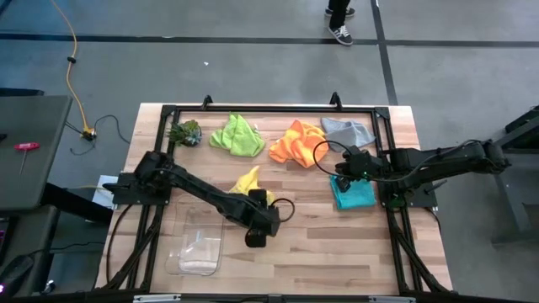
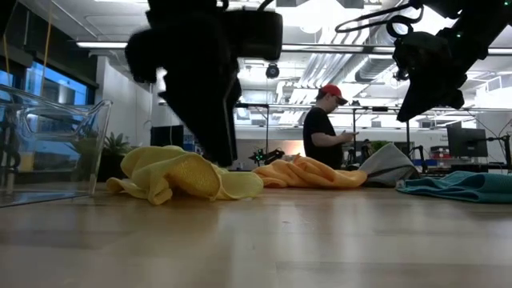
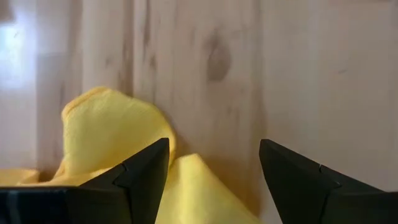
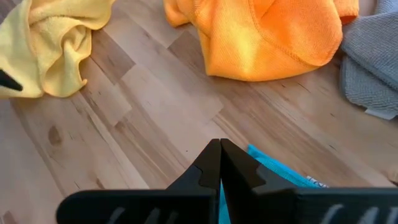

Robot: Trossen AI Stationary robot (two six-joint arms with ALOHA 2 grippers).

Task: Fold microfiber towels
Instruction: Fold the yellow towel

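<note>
No writing or brand is reading clearly anywhere. The left gripper [image 3: 214, 168] is hovering over the yellow towel [image 1: 249, 183], its 2 fingers spread apart. The right gripper [image 4: 220, 163] is hanging above the teal towel [image 1: 354, 194], fingers pressed together. Lime green [image 1: 237, 135], orange [image 1: 296, 143] and grey [image 1: 349, 130] towels are lying along the table's [image 1: 337, 244] far side.

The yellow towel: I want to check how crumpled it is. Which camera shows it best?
The low view: the yellow towel lies side-on as a bunched heap. The high view has the left arm covering part; the left wrist view shows only a corner; the right wrist view crops it.
</note>
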